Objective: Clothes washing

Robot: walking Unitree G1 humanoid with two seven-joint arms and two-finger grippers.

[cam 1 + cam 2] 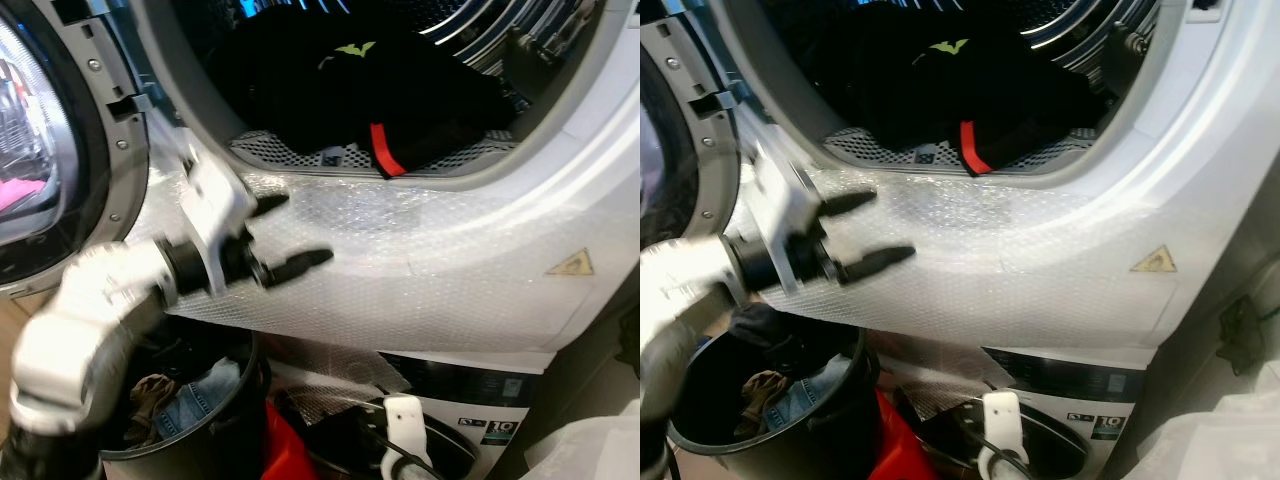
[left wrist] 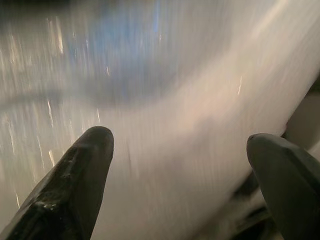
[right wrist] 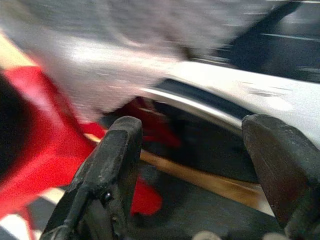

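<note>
Dark clothes (image 1: 370, 90) lie in the open drum of the upper machine: black fabric with a green logo and a red stripe. My left gripper (image 1: 295, 232) is open and holds nothing. It hovers just below the drum's mouth, in front of the bubble-wrapped front panel (image 1: 430, 260). In the left wrist view its fingers (image 2: 75, 185) stand wide apart against blurred wrap. My right gripper (image 3: 200, 170) hangs low and open, with nothing between its fingers, near a red thing (image 3: 30, 145). A black bucket (image 1: 215, 440) below my left arm holds jeans (image 1: 195, 395) and other clothes.
The round machine door (image 1: 40, 150) stands swung open at the left. A second machine (image 1: 480, 415) sits beneath the upper one, with a red item (image 1: 285, 445) before it. A yellow warning sticker (image 1: 572, 264) marks the panel at the right. A pale plastic sheet (image 1: 600, 445) lies at the lower right.
</note>
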